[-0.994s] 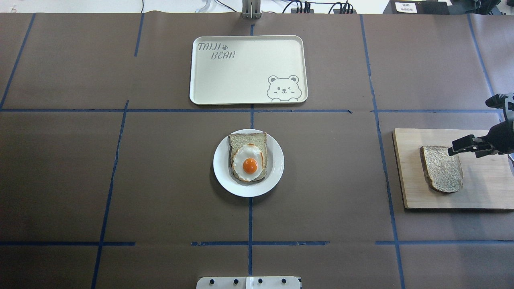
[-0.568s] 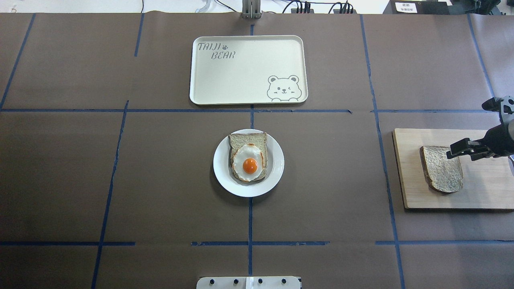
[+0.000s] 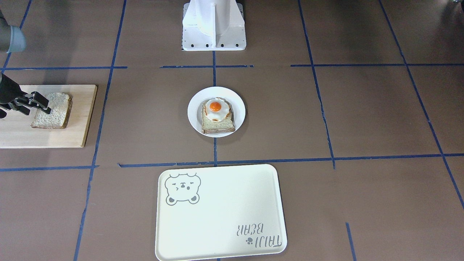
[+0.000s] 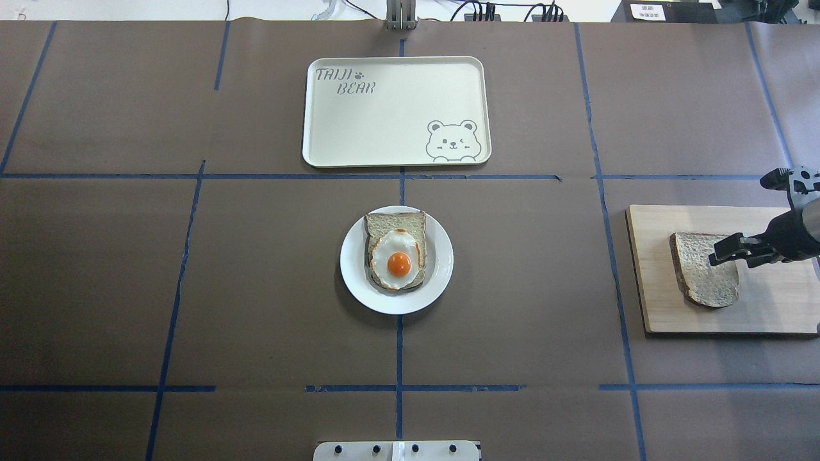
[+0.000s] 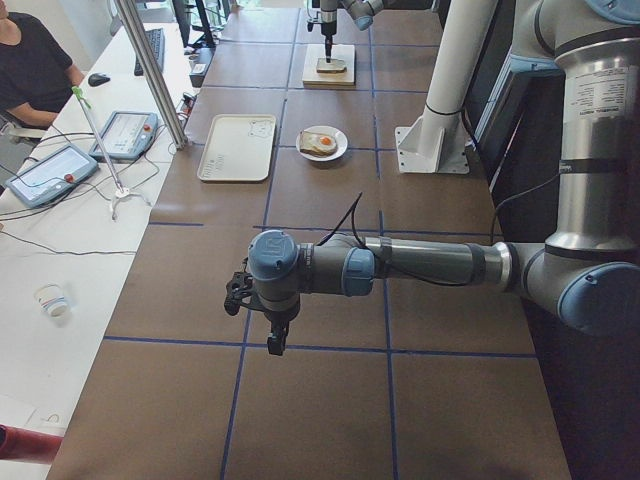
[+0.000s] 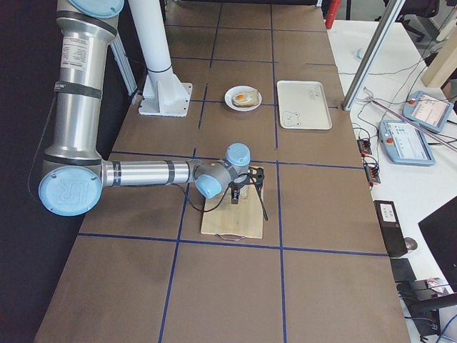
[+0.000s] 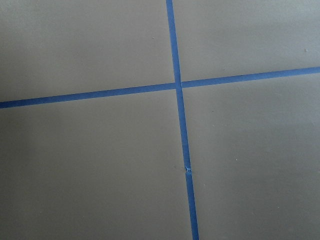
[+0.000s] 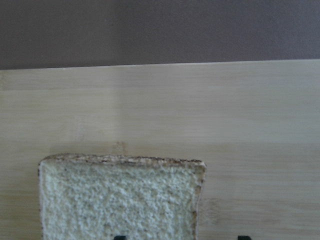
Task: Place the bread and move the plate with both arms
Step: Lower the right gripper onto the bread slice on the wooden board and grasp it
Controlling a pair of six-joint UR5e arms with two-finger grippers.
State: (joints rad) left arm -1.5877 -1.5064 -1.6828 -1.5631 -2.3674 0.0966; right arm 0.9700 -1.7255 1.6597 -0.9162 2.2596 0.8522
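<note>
The bread (image 4: 701, 272), a bare wholemeal slice, lies flat on a wooden board (image 4: 775, 301) at the table's right end. My right gripper (image 4: 719, 251) is open and hangs low over the slice's right edge, holding nothing. In the right wrist view its two fingertips (image 8: 119, 237) show apart at the bottom edge, one over the bread (image 8: 117, 200), the other over the board right of it. The white plate (image 4: 355, 282) sits at the table's centre with an egg-topped toast (image 4: 397, 256) on it. My left gripper (image 5: 270, 335) shows only in the left side view, above bare table; I cannot tell whether it is open.
A cream tray with a bear drawing (image 4: 384, 121) lies beyond the plate, toward the far edge. The robot's white base (image 3: 214, 25) stands at the near edge. Blue tape lines cross the brown table cover.
My right gripper has moved left and dropped toward the bread, from beside its upper right corner to over its right edge. Bread and plate have not moved.
</note>
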